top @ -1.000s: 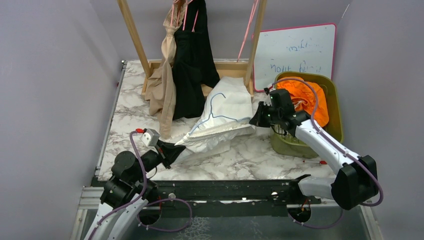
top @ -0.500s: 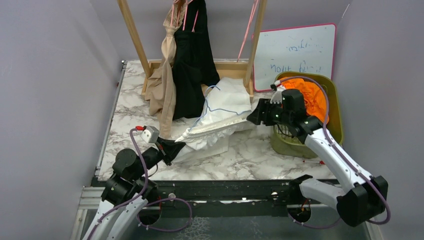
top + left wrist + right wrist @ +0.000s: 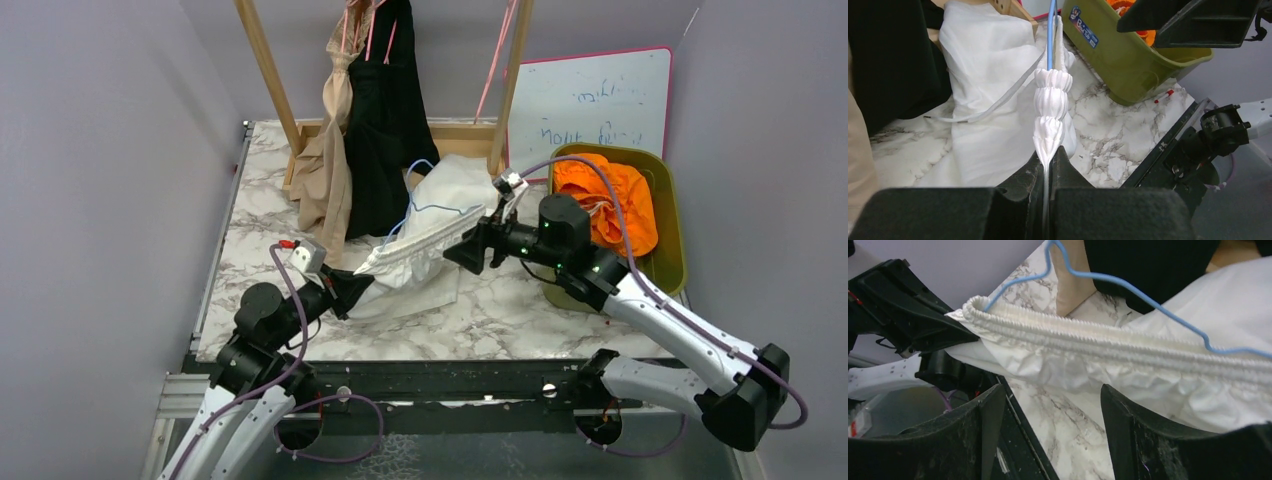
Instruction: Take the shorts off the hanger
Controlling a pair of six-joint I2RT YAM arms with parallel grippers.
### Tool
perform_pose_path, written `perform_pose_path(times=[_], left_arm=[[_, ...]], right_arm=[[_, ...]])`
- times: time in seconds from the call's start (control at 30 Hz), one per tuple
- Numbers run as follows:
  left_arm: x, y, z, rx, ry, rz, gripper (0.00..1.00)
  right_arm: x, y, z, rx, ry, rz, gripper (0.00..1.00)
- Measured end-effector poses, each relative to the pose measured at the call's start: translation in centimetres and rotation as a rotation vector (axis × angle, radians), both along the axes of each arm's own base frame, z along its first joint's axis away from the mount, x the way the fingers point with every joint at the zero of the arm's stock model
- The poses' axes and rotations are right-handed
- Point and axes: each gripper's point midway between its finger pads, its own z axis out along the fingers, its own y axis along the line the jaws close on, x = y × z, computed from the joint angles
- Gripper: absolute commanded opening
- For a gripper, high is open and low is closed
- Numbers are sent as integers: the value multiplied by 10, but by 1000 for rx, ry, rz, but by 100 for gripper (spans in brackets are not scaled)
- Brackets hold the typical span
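The cream-white shorts (image 3: 445, 200) lie on the marble table, still threaded on a blue wire hanger (image 3: 441, 208). My left gripper (image 3: 1048, 156) is shut on the end of their gathered waistband (image 3: 1050, 100), which stretches taut away from it. My right gripper (image 3: 1048, 395) stands open just beside the waistband (image 3: 1098, 342), nothing between its fingers. The hanger (image 3: 1128, 287) pokes out of the waistband. Black shorts (image 3: 385, 130) and tan shorts (image 3: 325, 170) hang from the wooden rack (image 3: 265, 60). Orange shorts (image 3: 605, 200) lie in the green bin (image 3: 672, 215).
A whiteboard (image 3: 590, 100) leans against the back wall behind the bin. The rack's wooden base (image 3: 455, 135) sits at the back of the table. The bin (image 3: 1128, 50) stands to the right of the white shorts. Grey walls close in both sides.
My right gripper has opened and swung left from the bin's edge to the white shorts' waistband. The shorts and hanger have shifted only a little; my left gripper stays shut.
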Motion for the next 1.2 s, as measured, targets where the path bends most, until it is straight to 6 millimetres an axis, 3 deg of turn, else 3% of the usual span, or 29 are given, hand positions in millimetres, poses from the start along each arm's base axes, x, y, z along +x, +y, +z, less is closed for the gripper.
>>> perform_pose_path(times=[0.27, 0.47, 0.7, 0.83, 0.93, 1.07, 1.2], left_arm=[[-5, -12, -8, 22, 32, -81, 0], [-10, -16, -5, 19, 16, -123, 0], [-12, -20, -7, 24, 24, -153, 0], [-12, -20, -8, 26, 30, -153, 16], [-10, -21, -6, 15, 33, -153, 26], [-1, -29, -6, 2, 57, -166, 28], [6, -37, -15, 10, 105, -181, 32]], right_arm=[[13, 58, 18, 7, -200, -27, 72], [39, 62, 31, 31, -295, -147, 68], [51, 70, 34, 47, -304, -177, 3], [54, 70, 35, 53, -297, -183, 1], [45, 77, 34, 54, -294, -135, 1], [30, 85, 27, 32, -290, -76, 1], [28, 85, 22, 9, -288, -67, 1]])
